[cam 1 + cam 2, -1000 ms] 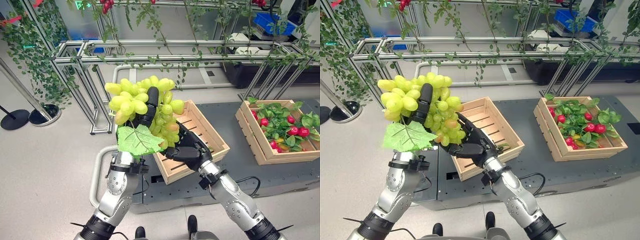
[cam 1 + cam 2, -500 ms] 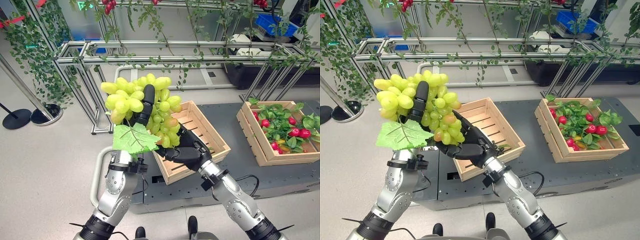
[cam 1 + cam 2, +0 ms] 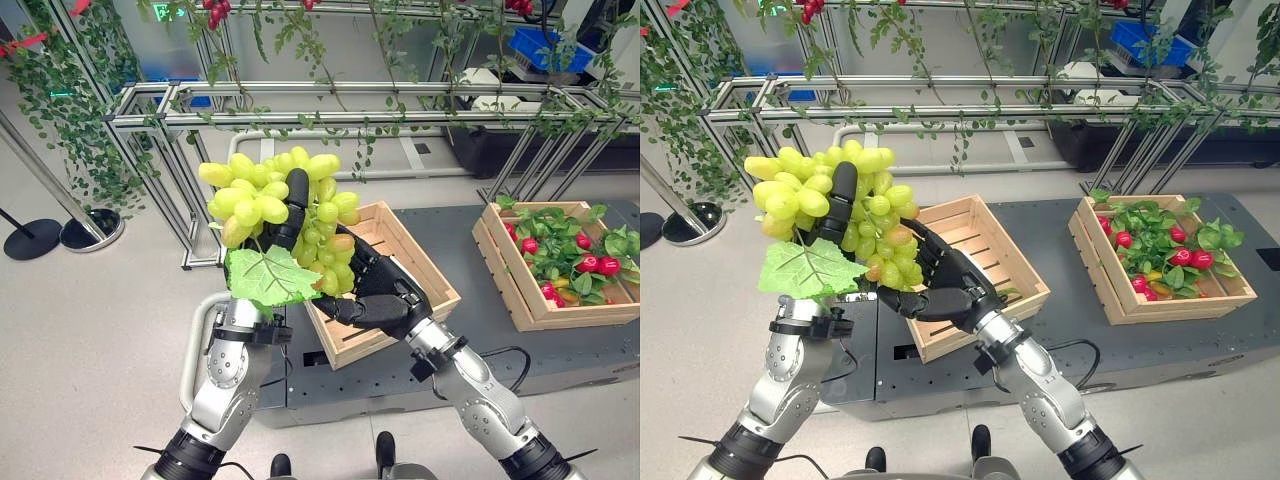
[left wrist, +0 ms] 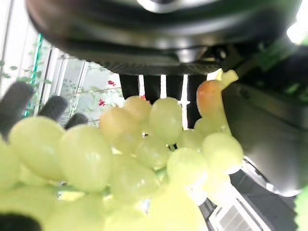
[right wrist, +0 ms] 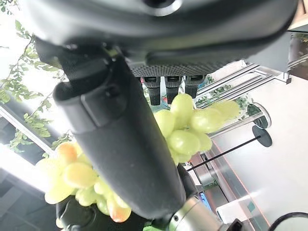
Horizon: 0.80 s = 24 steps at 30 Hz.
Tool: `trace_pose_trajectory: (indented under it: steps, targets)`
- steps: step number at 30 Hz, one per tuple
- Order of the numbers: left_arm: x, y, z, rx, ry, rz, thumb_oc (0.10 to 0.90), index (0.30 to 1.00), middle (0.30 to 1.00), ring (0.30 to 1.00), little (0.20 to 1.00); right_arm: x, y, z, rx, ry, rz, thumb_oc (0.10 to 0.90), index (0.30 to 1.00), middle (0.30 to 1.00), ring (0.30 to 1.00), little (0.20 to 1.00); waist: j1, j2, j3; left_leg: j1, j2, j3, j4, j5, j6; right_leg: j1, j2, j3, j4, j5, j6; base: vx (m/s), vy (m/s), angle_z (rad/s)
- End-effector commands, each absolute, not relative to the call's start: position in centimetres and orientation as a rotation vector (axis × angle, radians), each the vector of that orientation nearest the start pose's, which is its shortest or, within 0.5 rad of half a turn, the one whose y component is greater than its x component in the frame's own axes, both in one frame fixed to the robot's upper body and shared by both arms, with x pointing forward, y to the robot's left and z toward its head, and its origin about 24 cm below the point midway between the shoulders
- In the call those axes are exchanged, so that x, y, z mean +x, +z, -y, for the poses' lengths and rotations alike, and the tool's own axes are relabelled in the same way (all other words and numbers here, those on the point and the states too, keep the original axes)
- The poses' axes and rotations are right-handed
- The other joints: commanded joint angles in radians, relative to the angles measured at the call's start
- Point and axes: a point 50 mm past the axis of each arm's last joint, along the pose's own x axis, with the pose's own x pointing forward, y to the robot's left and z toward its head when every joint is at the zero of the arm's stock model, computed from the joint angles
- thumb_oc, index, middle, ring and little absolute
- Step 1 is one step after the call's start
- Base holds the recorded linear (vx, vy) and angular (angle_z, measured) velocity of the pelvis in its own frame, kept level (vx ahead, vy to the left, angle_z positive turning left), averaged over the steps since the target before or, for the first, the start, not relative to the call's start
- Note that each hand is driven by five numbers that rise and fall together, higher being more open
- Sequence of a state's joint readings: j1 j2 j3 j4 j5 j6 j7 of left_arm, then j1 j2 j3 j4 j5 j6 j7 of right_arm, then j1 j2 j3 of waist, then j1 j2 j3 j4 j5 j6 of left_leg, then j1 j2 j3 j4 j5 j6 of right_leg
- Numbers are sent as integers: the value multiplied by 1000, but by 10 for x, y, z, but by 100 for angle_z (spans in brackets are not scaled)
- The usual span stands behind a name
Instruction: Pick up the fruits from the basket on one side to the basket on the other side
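A big bunch of green grapes (image 3: 262,196) with a green leaf (image 3: 268,278) is held up in the air, left of the empty wooden crate (image 3: 415,268). My left hand (image 3: 293,208) grips it from below, one dark finger running up the bunch. My right hand (image 3: 382,300) reaches in from the right, fingers spread open at the bunch's lower side. The right wrist view has grapes (image 5: 188,124) between the thumb (image 5: 126,144) and the fingers. Grapes (image 4: 144,149) also crowd the left wrist view. A second crate (image 3: 520,290) at the right holds red fruits (image 3: 598,264) among leaves.
Both crates stand on a dark low platform (image 3: 520,350). Behind them runs an aluminium frame (image 3: 330,100) hung with vines. A stanchion base (image 3: 88,230) sits on the floor at the left. A blue bin (image 3: 548,45) is at the far right.
The bunch has risen a little and drifted left. My right hand has risen a little at its lower side, its forearm swinging out to the right.
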<state>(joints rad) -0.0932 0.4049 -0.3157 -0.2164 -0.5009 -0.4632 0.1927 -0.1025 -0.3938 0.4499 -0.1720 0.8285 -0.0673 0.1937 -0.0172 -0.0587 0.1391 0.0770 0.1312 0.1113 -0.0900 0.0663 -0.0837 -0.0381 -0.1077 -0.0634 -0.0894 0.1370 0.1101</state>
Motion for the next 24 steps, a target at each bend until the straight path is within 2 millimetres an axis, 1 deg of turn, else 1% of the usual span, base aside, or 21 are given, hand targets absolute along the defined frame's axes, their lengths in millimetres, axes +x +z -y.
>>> trace_pose_trajectory:
  steps: [1, 5, 10, 11, 12, 13, 14, 20, 24]
  targets:
    - [241, 185, -146, -192, -205, 878, 400, 300, 300, 300, 300, 233, 153, 102, 538, 789, 464, 800, 900, 900, 900, 900, 2, 11, -93, 27, 21, -33, 3, -85, 14, 92, -56, -9, 2, -82, 44, 0, 0, 0]
    - [242, 186, -147, -194, -211, 870, 400, 300, 300, 300, 300, 233, 153, 101, 581, 794, 456, 800, 900, 900, 900, 900, 3, 12, -96, 27, 20, -36, 3, -85, 14, 94, -56, -11, 2, -83, 44, 0, 0, 0]
    - [241, 183, -139, -197, -276, 847, 400, 300, 300, 300, 300, 231, 153, 97, 610, 792, 453, 800, 900, 900, 900, 900, 1, 14, -92, 30, 21, -32, 3, -84, 14, 95, -56, -11, 2, -83, 44, 0, 0, 0]
    - [241, 182, -138, -196, -291, 842, 400, 300, 300, 300, 300, 231, 153, 96, 612, 798, 454, 729, 794, 794, 794, 794, 0, 14, -91, 30, 21, -31, 3, -84, 15, 95, -56, -10, 2, -83, 44, 0, 0, 0]
    - [242, 181, -136, -191, -309, 835, 400, 300, 300, 300, 300, 231, 153, 95, 613, 802, 454, 626, 639, 639, 639, 639, -1, 14, -90, 29, 21, -30, 3, -84, 15, 94, -56, -9, 2, -82, 44, 0, 0, 0]
    - [241, 180, -134, -179, -334, 826, 400, 300, 300, 300, 300, 230, 153, 95, 614, 804, 457, 494, 441, 441, 441, 441, -2, 14, -89, 28, 21, -29, 3, -84, 15, 93, -56, -8, 2, -82, 44, 0, 0, 0]
    - [241, 179, -132, -174, -346, 819, 400, 300, 300, 300, 300, 230, 153, 95, 617, 805, 457, 400, 300, 300, 300, 300, -3, 15, -88, 29, 21, -28, 3, -85, 16, 92, -56, -8, 2, -82, 45, 0, 0, 0]
    - [241, 173, -127, -127, -407, 792, 400, 300, 300, 300, 300, 230, 153, 94, 627, 812, 453, 400, 300, 300, 300, 300, -5, 16, -86, 31, 22, -22, 3, -84, 16, 92, -57, -3, 2, -82, 46, 0, 0, 0]
    - [243, 171, -125, -122, -409, 777, 400, 300, 300, 300, 300, 232, 152, 93, 632, 811, 454, 400, 300, 300, 300, 300, -4, 17, -88, 29, 21, -22, 3, -84, 16, 91, -58, -3, 2, -82, 48, 0, 0, 0]
